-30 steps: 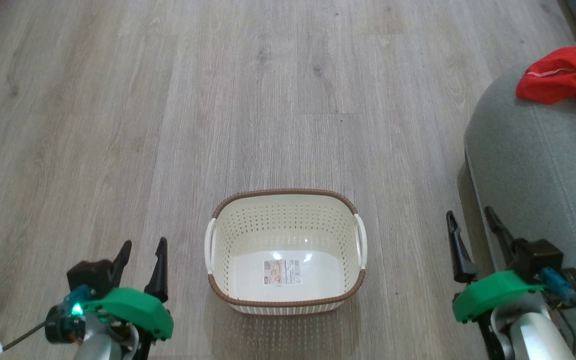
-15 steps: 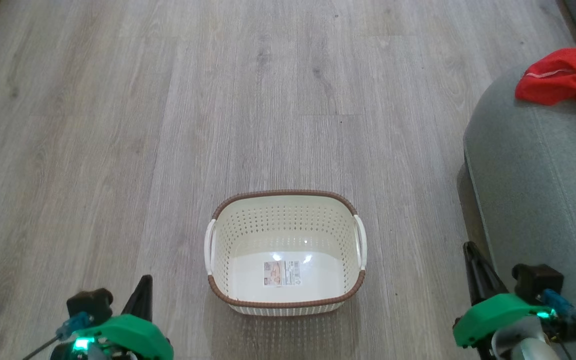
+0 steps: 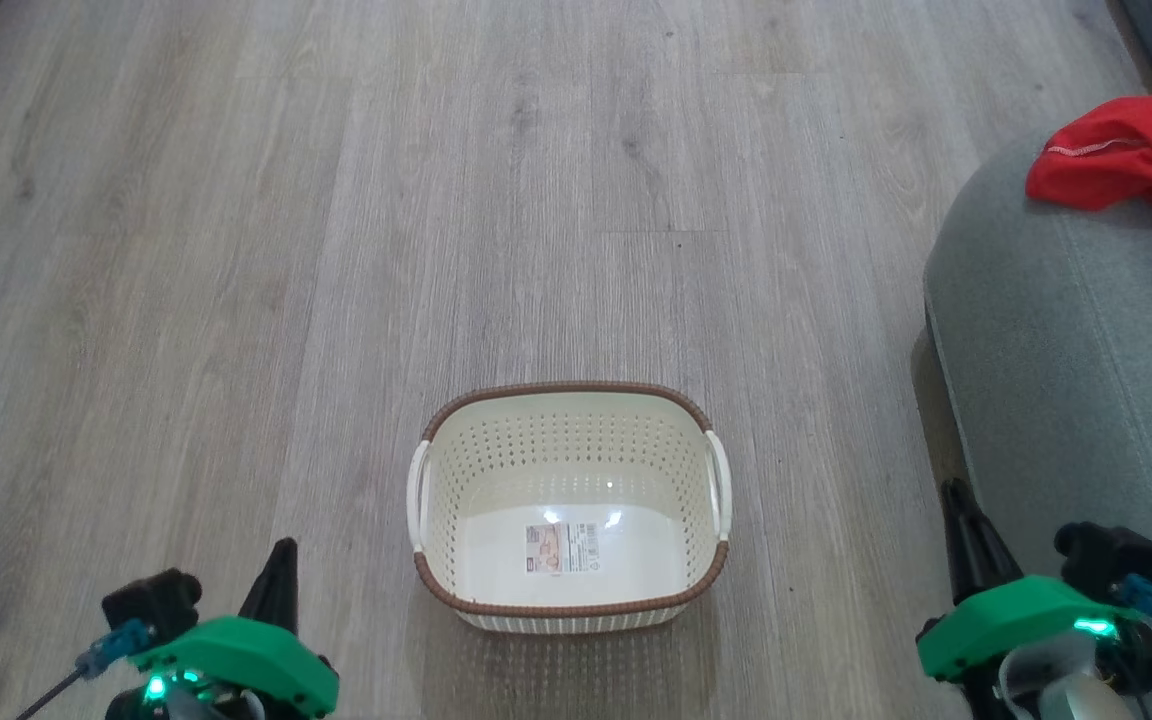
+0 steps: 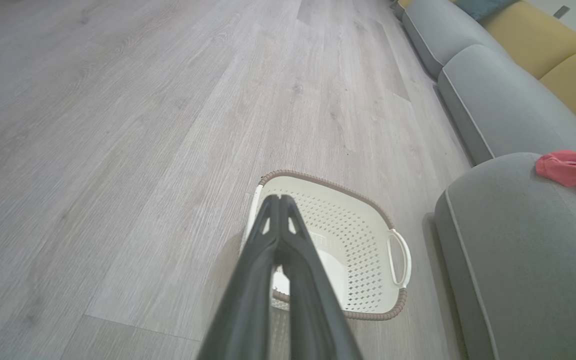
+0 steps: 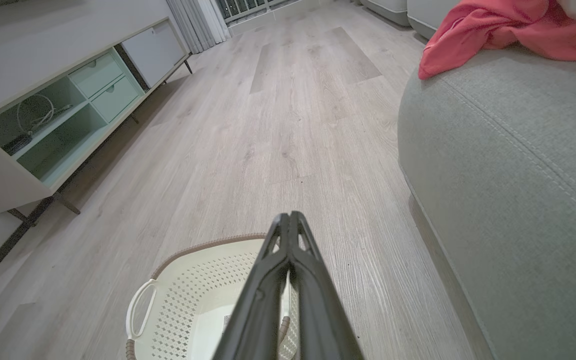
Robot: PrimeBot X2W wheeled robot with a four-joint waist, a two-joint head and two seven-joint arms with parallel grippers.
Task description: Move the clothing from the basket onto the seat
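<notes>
The cream basket (image 3: 568, 420) with its brown rim stands on the wood floor at centre, holding nothing but its base label. The red clothing (image 3: 1131, 150) lies on top of the grey seat (image 3: 1066, 350) at the right edge. In the right wrist view the clothing (image 5: 488, 30) drapes over the seat (image 5: 518, 165) beyond the basket (image 5: 198, 300). My left gripper (image 3: 281, 560) is at the lower left, shut and holding nothing, as the left wrist view shows (image 4: 279, 200). At the lower right, beside the seat, my right gripper (image 3: 961, 505) is shut as well (image 5: 289, 217).
A low white media cabinet (image 5: 48, 115) with open shelves stands along the far side of the floor. More grey sofa sections (image 4: 493, 95) and yellow cushions (image 4: 543, 40) extend behind the seat. Open wood floor (image 3: 336, 200) stretches ahead and to the left.
Both grippers went from open to shut and pulled back toward the bottom edge of the head view. Basket and clothing stayed where they were.
</notes>
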